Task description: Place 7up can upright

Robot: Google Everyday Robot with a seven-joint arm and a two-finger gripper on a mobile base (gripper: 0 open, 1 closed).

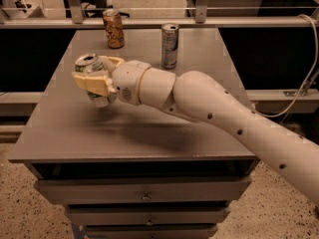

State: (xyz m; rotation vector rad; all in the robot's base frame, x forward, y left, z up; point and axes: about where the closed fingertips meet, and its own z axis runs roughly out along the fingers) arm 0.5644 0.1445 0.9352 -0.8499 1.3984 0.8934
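The 7up can (pixel 92 66), silver-white with green markings, is held nearly upright, its opened top tilted slightly left. My gripper (pixel 95 79) is shut on it, its tan fingers (pixel 92 82) wrapping the can's middle. The can's base (pixel 99 101) hangs just above the grey table (pixel 149 128), over its left middle part. My white arm reaches in from the lower right across the table.
A brown-orange can (pixel 113 28) stands at the back left of the table. A taller slim silver-blue can (pixel 169 46) stands at the back centre. A metal rail runs behind the table. Drawers sit below the front edge.
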